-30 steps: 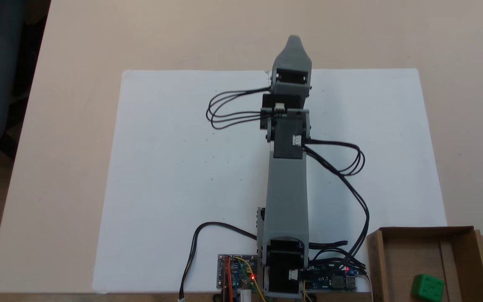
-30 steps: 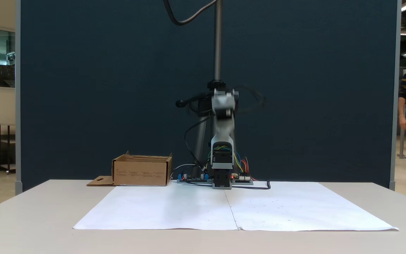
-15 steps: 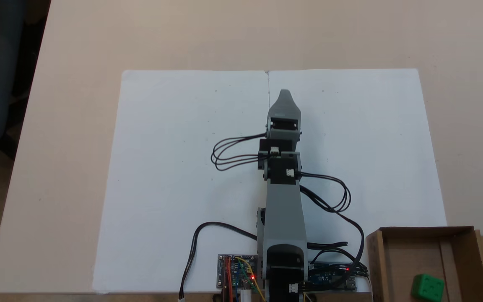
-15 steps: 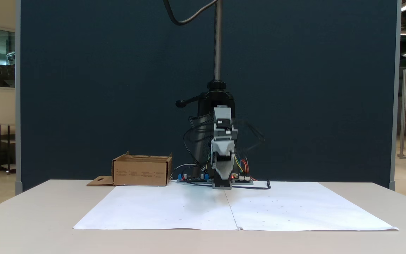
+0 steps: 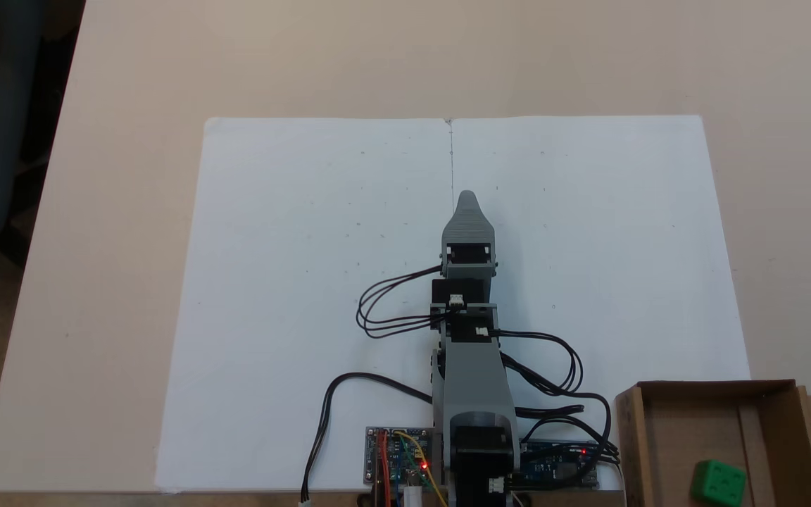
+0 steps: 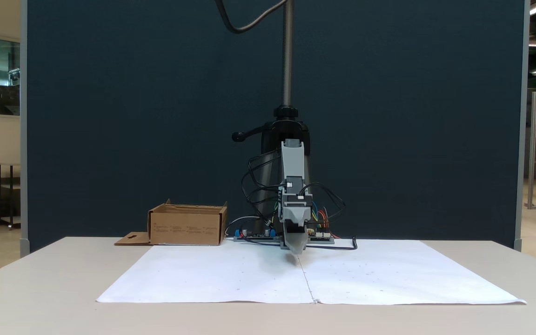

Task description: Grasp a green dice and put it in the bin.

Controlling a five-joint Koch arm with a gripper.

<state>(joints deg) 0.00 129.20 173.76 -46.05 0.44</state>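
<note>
The green dice lies inside the brown cardboard bin at the lower right of a fixed view from above. From the front, the bin stands left of the arm's base and its walls hide the dice. My grey gripper points away from the base over the middle of the white paper, far from the bin. In the front view the gripper hangs tip-down just above the paper. Its jaws lie one behind the other, so only one tip shows. Nothing is seen in it.
White paper covers the middle of the beige table. Circuit boards and looping black cables sit around the arm's base. A camera pole rises behind the arm before a dark blue panel.
The arm has folded back toward its base and dropped, bringing the gripper from beyond the paper's far edge to mid-paper. A person at the right of the front view has left.
</note>
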